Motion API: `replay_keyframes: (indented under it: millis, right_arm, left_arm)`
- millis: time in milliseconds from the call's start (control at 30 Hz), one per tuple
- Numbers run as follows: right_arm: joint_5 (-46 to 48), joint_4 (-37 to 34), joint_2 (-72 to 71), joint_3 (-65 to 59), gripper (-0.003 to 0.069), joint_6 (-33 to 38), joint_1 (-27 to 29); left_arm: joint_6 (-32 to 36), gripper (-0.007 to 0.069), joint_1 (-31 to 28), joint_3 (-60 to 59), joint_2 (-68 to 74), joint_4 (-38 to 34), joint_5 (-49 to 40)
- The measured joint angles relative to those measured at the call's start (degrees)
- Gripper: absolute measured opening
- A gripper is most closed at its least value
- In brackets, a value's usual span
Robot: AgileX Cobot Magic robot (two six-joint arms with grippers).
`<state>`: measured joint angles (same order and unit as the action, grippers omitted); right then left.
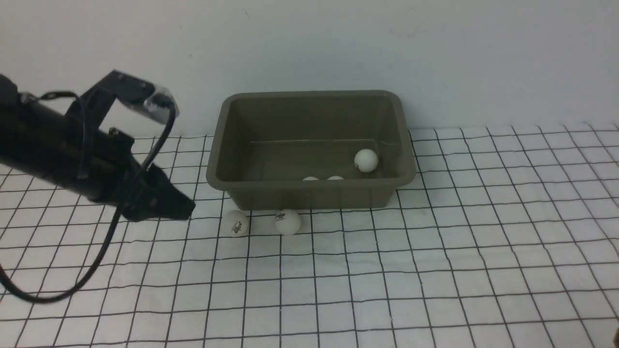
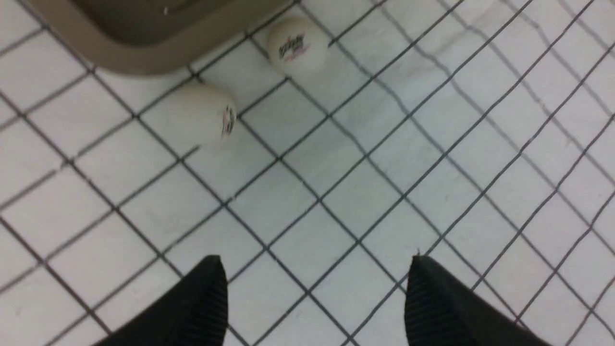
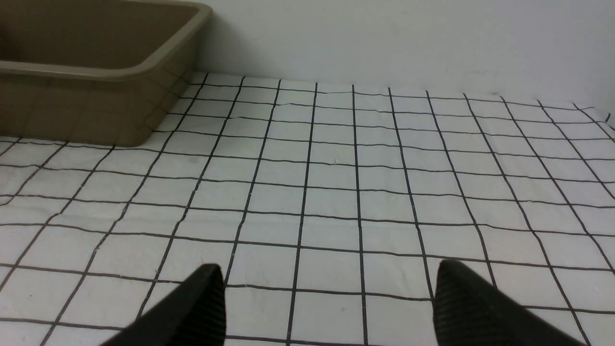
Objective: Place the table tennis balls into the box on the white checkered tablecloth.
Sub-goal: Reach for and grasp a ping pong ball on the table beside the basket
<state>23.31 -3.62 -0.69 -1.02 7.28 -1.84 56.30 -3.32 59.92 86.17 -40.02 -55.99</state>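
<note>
The olive-grey box (image 1: 309, 95) stands at the back middle of the white checkered tablecloth (image 1: 435, 251). Inside it one table tennis ball (image 1: 366, 160) lies to the right, and two more (image 1: 310, 179) (image 1: 334, 178) peek over the front wall. Two balls (image 1: 235, 223) (image 1: 287, 222) rest on the cloth just in front of the box's left half. My left gripper (image 1: 186, 210) hovers left of them, open and empty. In the left wrist view the gripper (image 2: 317, 262) points at both balls (image 2: 202, 114) (image 2: 298, 45) beside the box corner (image 2: 144, 53). My right gripper (image 3: 329, 274) is open over bare cloth.
A plain white wall rises right behind the box. The left arm's black cable (image 1: 96, 261) loops down toward the cloth at the left. In the right wrist view the box (image 3: 96, 72) sits well off from the right gripper.
</note>
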Motion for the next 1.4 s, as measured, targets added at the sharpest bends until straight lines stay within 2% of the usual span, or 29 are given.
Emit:
replay_keyframes:
  millis: [100,167,267,300,333,400,467,567,867,1000,1267,1400]
  right_arm:
    - [0.0,0.0,0.0,0.0,0.0526,0.0,0.0]
    - [0.0,0.0,0.0,0.0,0.0526,0.0,0.0]
    - [0.0,0.0,0.0,0.0,0.0526,0.0,0.0]
    - [0.0,0.0,0.0,0.0,0.0526,0.0,0.0]
    - [0.0,0.0,0.0,0.0,0.0526,0.0,0.0]
    - [0.0,0.0,0.0,0.0,0.0526,0.0,0.0]
    - [0.0,0.0,0.0,0.0,0.0526,0.0,0.0]
    - [0.0,0.0,0.0,0.0,0.0526,0.0,0.0]
    - [0.0,0.0,0.0,0.0,0.0526,0.0,0.0]
    - [0.0,0.0,0.0,0.0,0.0526,0.0,0.0]
    - [0.0,0.0,0.0,0.0,0.0526,0.0,0.0]
    - [0.0,0.0,0.0,0.0,0.0526,0.0,0.0]
  left_arm:
    - [1.4,0.0447,0.0,-8.0,-3.0,-3.0,7.9]
    - [6.4,0.0447,0.0,-12.9,-4.6,-9.2,15.3]
    - [18.9,0.0447,0.0,-16.9,-3.1,-22.6,22.3]
    - [26.2,0.0447,0.0,-17.1,-0.8,-28.5,22.8]
    - [29.4,0.0447,0.0,-17.1,0.3,-32.9,22.9]
    - [42.3,0.0447,0.0,-17.1,5.4,-43.9,22.4]
    - [50.9,0.0447,0.0,-17.1,9.4,-50.6,22.0]
    - [58.8,0.0447,0.0,-17.1,14.4,-55.1,21.1]
    - [68.1,0.0447,0.1,-16.3,21.1,-57.3,16.5]
    - [68.2,0.0452,0.1,-15.0,22.2,-57.5,15.3]
    - [68.1,0.0521,0.1,-12.6,22.3,-57.7,14.1]
    - [68.1,0.0521,0.1,-11.8,22.5,-57.7,14.5]
